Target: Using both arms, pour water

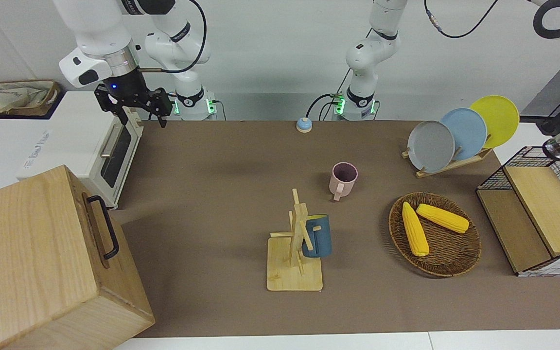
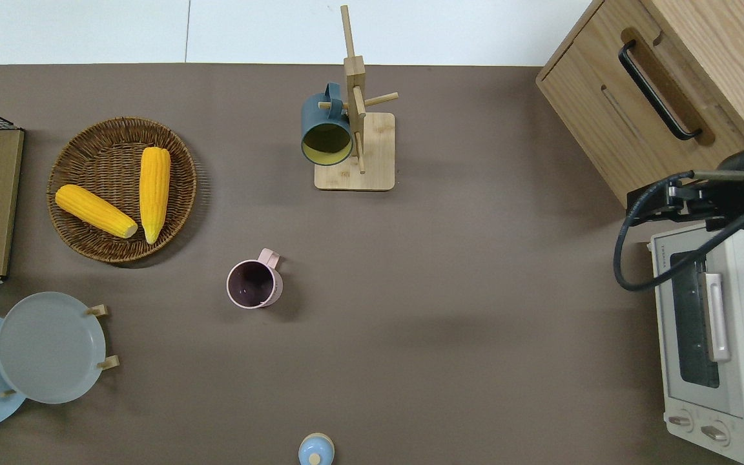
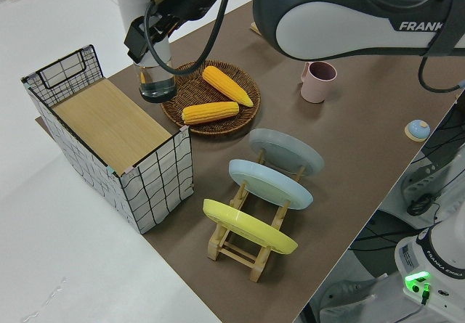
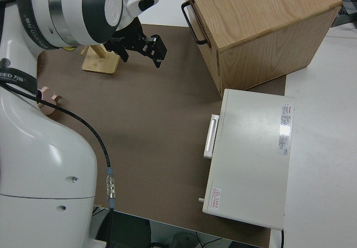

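Your left gripper (image 3: 155,47) is clamped on a tall white container with a clear lower end, part-filled with water, held up at the left arm's end of the table by the wire crate (image 3: 109,127). Your right gripper (image 1: 136,106) hangs spread and empty by the oven (image 1: 85,146). The container looks rigid, slick and breakable, its water ready to slosh: grip the wall and tip slowly. The pink mug (image 1: 343,179) stands upright mid-table.
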Robot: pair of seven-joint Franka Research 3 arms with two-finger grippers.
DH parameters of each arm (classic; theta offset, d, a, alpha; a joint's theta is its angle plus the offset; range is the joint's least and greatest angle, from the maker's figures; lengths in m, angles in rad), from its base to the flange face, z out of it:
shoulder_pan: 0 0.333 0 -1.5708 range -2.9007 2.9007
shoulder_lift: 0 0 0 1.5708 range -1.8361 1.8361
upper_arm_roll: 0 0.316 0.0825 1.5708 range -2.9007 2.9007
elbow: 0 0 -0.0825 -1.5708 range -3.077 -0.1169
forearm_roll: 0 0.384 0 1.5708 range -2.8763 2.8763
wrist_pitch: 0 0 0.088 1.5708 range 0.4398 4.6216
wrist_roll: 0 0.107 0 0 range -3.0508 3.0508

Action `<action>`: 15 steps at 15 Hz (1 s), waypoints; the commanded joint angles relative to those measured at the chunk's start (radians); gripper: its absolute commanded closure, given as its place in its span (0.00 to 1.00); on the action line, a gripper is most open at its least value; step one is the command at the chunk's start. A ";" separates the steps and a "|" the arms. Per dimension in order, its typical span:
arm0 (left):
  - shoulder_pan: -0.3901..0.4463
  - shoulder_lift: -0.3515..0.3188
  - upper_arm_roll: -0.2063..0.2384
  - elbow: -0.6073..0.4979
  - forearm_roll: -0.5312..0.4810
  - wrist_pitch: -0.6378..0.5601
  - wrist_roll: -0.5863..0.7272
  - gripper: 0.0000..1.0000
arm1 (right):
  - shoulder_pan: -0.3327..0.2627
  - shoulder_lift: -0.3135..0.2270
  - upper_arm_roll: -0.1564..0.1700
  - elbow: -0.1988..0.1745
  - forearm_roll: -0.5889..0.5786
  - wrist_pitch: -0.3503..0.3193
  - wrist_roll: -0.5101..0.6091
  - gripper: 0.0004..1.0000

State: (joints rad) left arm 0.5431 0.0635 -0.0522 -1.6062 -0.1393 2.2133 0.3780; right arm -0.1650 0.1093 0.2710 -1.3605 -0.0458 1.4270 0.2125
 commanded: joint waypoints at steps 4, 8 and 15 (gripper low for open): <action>-0.131 0.094 0.207 0.048 -0.331 0.132 0.246 1.00 | -0.022 -0.013 0.014 -0.009 0.004 0.004 -0.015 0.01; -0.134 0.154 0.207 0.043 -0.450 0.239 0.321 1.00 | -0.022 -0.013 0.014 -0.009 0.004 0.004 -0.018 0.01; -0.127 0.226 0.195 0.040 -0.479 0.278 0.432 1.00 | -0.022 -0.013 0.014 -0.009 0.004 0.004 -0.015 0.01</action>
State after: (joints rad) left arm 0.4219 0.2639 0.1336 -1.6004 -0.5829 2.4643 0.7453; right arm -0.1650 0.1093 0.2710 -1.3605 -0.0458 1.4270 0.2125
